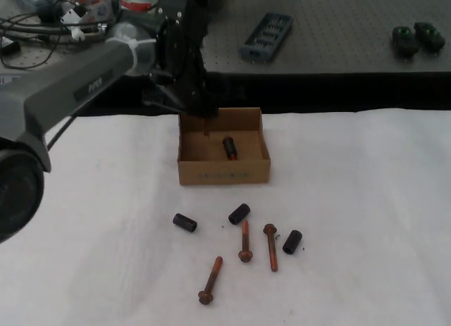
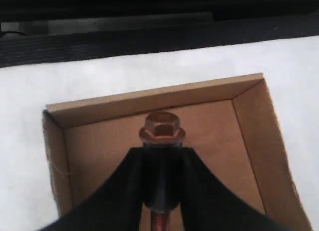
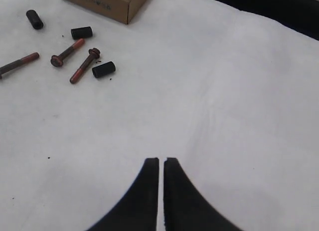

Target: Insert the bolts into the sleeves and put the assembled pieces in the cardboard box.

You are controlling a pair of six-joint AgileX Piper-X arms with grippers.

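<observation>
- Holding a sleeved bolt [image 2: 162, 130] in the left hand [image 2: 162, 158] over the cardboard box [image 2: 154, 97]
- Hovering with right hand [image 3: 161, 163] narrow, empty
- Calling next, likely, for release inside

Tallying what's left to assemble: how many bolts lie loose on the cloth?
3, all on the white cloth in front of the cardboard box: the middle bolt, the right bolt beside it, and the near bolt closest to the camera. None looks hidden.
</observation>
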